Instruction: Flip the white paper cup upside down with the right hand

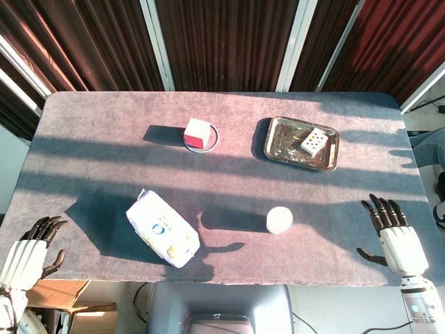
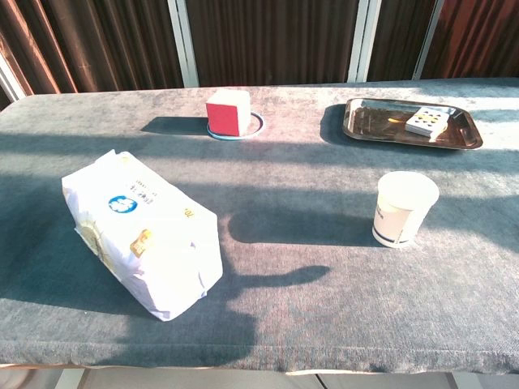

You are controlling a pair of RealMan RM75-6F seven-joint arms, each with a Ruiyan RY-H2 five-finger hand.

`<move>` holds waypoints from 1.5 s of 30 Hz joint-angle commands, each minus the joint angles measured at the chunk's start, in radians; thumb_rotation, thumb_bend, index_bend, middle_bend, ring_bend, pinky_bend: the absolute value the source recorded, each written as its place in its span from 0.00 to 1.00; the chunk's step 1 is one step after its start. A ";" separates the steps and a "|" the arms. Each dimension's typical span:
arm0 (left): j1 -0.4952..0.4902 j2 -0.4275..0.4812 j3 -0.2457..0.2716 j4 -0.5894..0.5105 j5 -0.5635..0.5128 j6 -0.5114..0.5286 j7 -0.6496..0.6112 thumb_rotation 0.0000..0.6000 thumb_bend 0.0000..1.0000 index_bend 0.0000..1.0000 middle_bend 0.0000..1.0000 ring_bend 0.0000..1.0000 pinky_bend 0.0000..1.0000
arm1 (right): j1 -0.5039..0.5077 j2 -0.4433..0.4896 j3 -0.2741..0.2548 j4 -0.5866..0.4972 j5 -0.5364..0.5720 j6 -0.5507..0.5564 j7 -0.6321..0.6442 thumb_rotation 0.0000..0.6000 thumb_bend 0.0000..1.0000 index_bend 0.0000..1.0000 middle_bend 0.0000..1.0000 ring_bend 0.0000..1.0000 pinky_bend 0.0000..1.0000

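Item: white paper cup. It stands upright, mouth up, on the table, toward the near edge and right of centre. Nothing touches it. I judge the task not begun: reach, grasp, turn and set-down all remain.

Item: right hand. It lies right of the cup and well apart from it, at the table's near right corner. Its fingers are spread and straight, holding nothing.

Item: left hand. It is far left of the cup, off the table's near left corner. Its fingers are loosely apart and empty.

Item: white packet. It lies left of the cup, well apart.

Item: metal tray, carrying a small card. It sits behind the cup, near the far side.

Item: red-and-white block on a ring, behind and left of the cup.

Room: I see bare table between cup and right hand, a clear approach. The near edge lies well in front of the cup, so I would have room to set down.
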 commanded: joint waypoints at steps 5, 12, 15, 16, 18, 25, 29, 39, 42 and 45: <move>-0.001 0.004 0.002 -0.004 0.000 -0.003 -0.002 1.00 0.42 0.21 0.15 0.11 0.34 | 0.032 -0.008 -0.009 0.047 -0.042 -0.024 0.155 1.00 0.20 0.08 0.08 0.01 0.15; -0.002 0.008 0.001 -0.005 -0.006 -0.010 -0.010 1.00 0.42 0.22 0.15 0.11 0.34 | 0.136 -0.066 -0.017 0.158 -0.089 -0.136 0.424 1.00 0.20 0.07 0.07 0.01 0.15; 0.001 0.010 -0.001 -0.006 -0.003 -0.001 -0.015 1.00 0.42 0.22 0.15 0.11 0.34 | 0.179 -0.112 -0.020 0.204 -0.112 -0.170 0.478 1.00 0.20 0.07 0.07 0.01 0.15; 0.002 0.010 -0.001 -0.006 -0.002 0.002 -0.017 1.00 0.42 0.22 0.15 0.11 0.34 | 0.190 -0.127 -0.019 0.216 -0.116 -0.176 0.485 1.00 0.20 0.08 0.07 0.01 0.15; 0.003 0.011 0.000 -0.004 0.001 0.004 -0.022 1.00 0.42 0.22 0.15 0.11 0.34 | 0.212 -0.162 -0.016 0.243 -0.121 -0.190 0.491 1.00 0.20 0.08 0.07 0.01 0.15; 0.000 0.017 0.005 -0.003 0.007 -0.006 -0.036 1.00 0.42 0.22 0.15 0.11 0.34 | 0.275 -0.257 0.000 0.308 -0.113 -0.232 0.513 1.00 0.20 0.09 0.07 0.03 0.18; 0.003 0.018 0.008 -0.004 0.015 0.000 -0.037 1.00 0.42 0.22 0.15 0.11 0.34 | 0.303 -0.308 0.010 0.349 -0.105 -0.244 0.531 1.00 0.20 0.13 0.11 0.07 0.23; 0.003 0.024 0.010 -0.004 0.021 0.001 -0.053 1.00 0.42 0.22 0.15 0.11 0.34 | 0.346 -0.380 0.000 0.399 -0.078 -0.294 0.550 1.00 0.20 0.21 0.19 0.15 0.29; 0.004 0.025 0.011 -0.005 0.024 0.004 -0.055 1.00 0.42 0.22 0.15 0.11 0.34 | 0.354 -0.396 -0.004 0.414 -0.075 -0.300 0.552 1.00 0.20 0.25 0.22 0.19 0.33; 0.003 0.025 0.016 -0.005 0.035 0.003 -0.053 1.00 0.42 0.22 0.15 0.11 0.34 | 0.360 -0.413 -0.005 0.432 -0.071 -0.298 0.553 1.00 0.20 0.28 0.24 0.22 0.36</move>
